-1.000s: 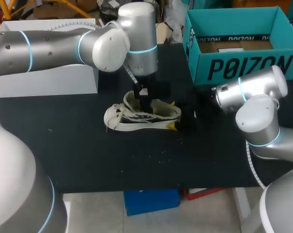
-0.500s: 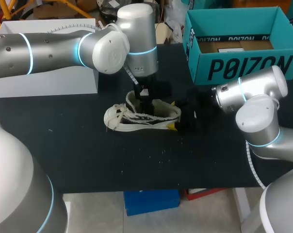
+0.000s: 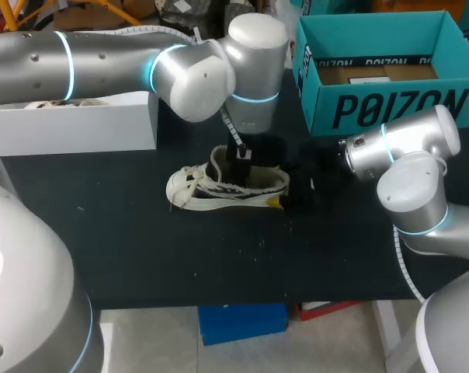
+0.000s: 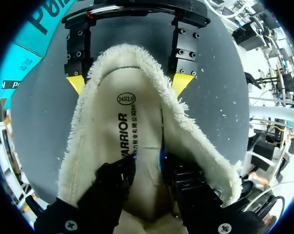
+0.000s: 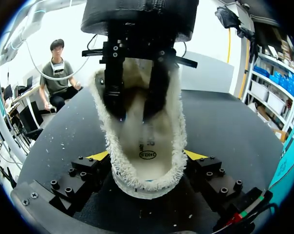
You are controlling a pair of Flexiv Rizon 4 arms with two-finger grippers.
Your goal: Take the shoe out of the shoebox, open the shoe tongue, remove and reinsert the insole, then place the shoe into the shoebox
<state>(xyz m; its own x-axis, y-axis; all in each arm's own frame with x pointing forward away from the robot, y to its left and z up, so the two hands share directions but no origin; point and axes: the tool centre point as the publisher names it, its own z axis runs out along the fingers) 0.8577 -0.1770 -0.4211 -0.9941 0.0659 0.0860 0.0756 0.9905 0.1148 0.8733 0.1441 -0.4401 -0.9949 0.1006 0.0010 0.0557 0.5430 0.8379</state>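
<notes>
— Well, head view first: where do things stand?
— Your shoe (image 3: 219,186) is out of the white shoebox (image 3: 382,109). It stands sole-down on the black desk (image 3: 141,256), toe toward your left side, well apart from the box. Your left pincer (image 3: 239,158) comes straight down into the shoe's mouth. Your right pincer (image 3: 278,185) sits at the heel, with a yellow tip showing on each side of it.

— And the left wrist view?
— You look down into the fleece-lined opening. The insole (image 4: 132,131) lies inside, printed face up, and your left pincer rests on it. Whether it has hold of the insole, I cannot tell. Ahead, the right pincer's yellow tips press the fleece collar (image 4: 132,52) from both sides.

— Right wrist view?
— Same story from the heel end. Your right pincer is closed, wide-set, on the shoe's heel and braces it, with the left pincer plunged in beyond.

— So how far along?
— As I judge it, the taking-out is done and the mouth looks opened up. You are on the insole step, and the insole is not yet out. Pulling it, refitting it and returning the shoe to the shoebox all remain.
</notes>
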